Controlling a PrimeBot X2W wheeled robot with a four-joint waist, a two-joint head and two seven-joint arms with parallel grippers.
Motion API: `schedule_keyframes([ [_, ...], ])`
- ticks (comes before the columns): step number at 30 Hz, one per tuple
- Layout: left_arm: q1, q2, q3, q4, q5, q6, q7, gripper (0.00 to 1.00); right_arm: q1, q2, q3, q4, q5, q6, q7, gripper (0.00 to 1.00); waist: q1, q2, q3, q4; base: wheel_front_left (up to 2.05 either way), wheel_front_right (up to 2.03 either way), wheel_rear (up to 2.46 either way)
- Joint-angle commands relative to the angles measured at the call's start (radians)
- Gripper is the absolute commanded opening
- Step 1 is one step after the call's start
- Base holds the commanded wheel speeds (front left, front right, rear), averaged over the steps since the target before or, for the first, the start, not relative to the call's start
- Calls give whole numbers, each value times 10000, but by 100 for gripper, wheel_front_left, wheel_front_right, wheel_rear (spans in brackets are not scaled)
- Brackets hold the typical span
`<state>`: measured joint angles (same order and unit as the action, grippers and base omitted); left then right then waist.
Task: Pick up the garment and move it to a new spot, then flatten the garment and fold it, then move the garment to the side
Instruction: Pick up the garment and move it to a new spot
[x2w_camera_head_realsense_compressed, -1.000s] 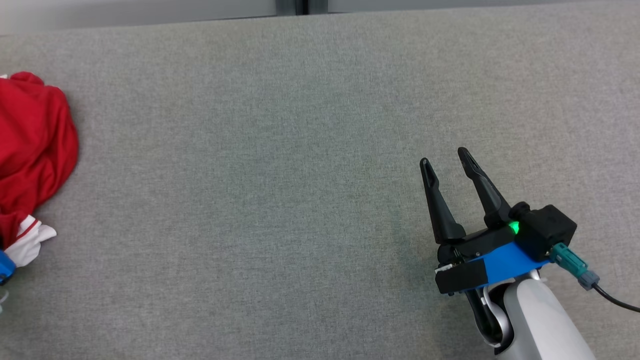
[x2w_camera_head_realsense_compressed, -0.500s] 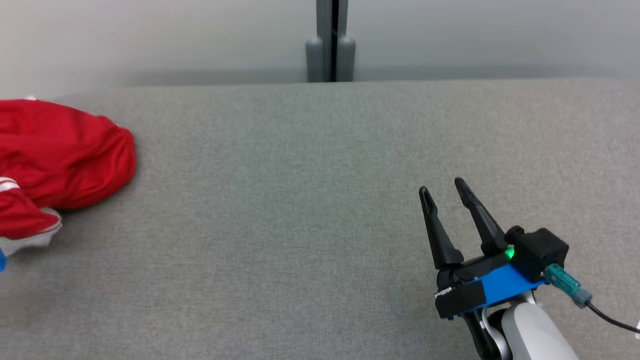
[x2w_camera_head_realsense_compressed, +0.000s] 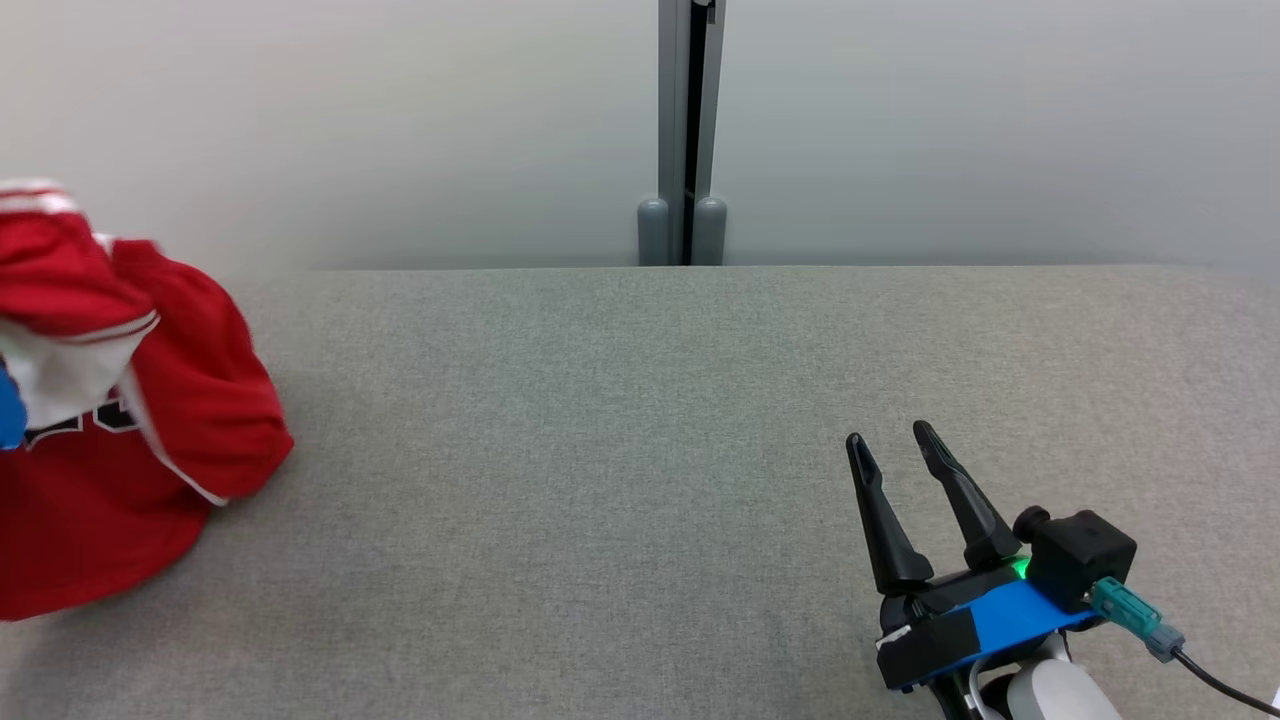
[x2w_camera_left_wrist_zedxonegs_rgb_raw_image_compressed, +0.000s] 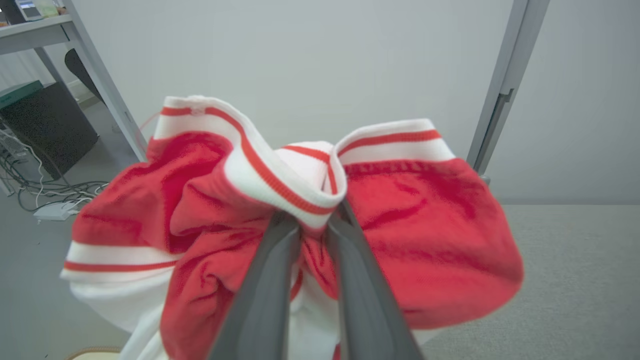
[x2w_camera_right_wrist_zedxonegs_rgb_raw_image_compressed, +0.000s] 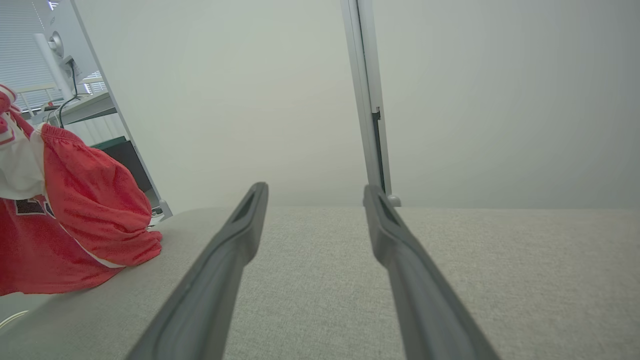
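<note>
At the worktop's (x2w_camera_head_realsense_compressed: 600, 450) left end: a red shirt (x2w_camera_head_realsense_compressed: 200, 430).
Left end effector (x2w_camera_left_wrist_zedxonegs_rgb_raw_image_compressed: 320, 220) pinches it; right end effector (x2w_camera_head_realsense_compressed: 886, 436) gapes.

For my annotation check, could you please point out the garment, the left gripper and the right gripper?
garment (x2w_camera_left_wrist_zedxonegs_rgb_raw_image_compressed: 430, 240), left wrist view, red body fabric.
left gripper (x2w_camera_left_wrist_zedxonegs_rgb_raw_image_compressed: 316, 222), left wrist view, midway between its fingertips.
right gripper (x2w_camera_head_realsense_compressed: 888, 436), head view, midway between its fingertips.
</note>
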<state>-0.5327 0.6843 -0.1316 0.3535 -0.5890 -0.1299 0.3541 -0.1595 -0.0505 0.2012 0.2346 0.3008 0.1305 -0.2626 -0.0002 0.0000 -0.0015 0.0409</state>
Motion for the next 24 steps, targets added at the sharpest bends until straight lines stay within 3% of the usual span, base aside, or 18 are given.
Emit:
schedule_keyframes([
  [1,91,-94,2,-279,-59,25,23,0,82,-3,-11,-44,52,5,-34,100,2,0,-40,-48,0,0,0],
  [15,-622,-1447,-862,-5185,-482,616,907,0,99,-12,5,-109,83,3,-34,100,2,0,-151,-1011,0,0,0],
  [20,-781,-2155,-1489,-5847,-663,588,914,0,-12,-10,-48,-106,77,5,-32,100,2,0,-66,-1561,0,0,0],
  [24,-555,-2772,-2330,-5508,-284,482,435,0,-64,-10,-65,-106,72,5,-34,100,2,0,69,-1951,0,0,0],
])
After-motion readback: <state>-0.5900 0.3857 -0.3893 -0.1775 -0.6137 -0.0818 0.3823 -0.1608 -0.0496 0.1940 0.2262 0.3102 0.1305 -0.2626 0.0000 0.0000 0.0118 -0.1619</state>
